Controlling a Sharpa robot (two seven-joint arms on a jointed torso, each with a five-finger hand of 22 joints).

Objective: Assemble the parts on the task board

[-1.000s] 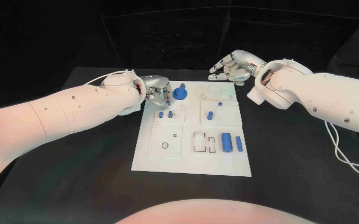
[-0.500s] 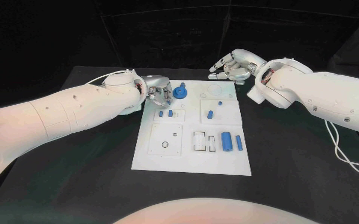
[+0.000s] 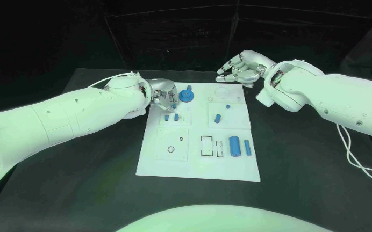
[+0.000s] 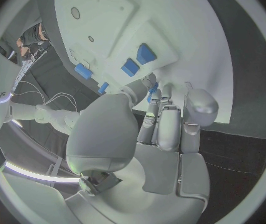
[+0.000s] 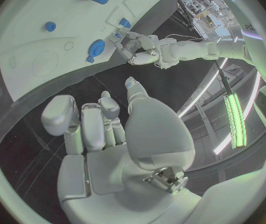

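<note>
- The task board (image 3: 200, 165) lies flat in the middle of the black counter (image 3: 310, 173), its long side running away from the robot.
- On it lie small blue parts: a round knobbed part (image 3: 186, 95) near the far left corner, two small pegs (image 3: 171, 117) just nearer than that, a short cylinder (image 3: 219, 118) right of the pegs, and two larger cylinders (image 3: 240, 147) side by side toward the near right.
- The left robot hand (image 3: 162, 96) sits over the board's far left edge, fingers curled in, just beside the round knobbed part; whether it touches or holds anything cannot be told.
- The right robot hand (image 3: 242, 70) hovers beyond the board's far right corner, fingers loosely bent and apart, holding nothing.
</note>
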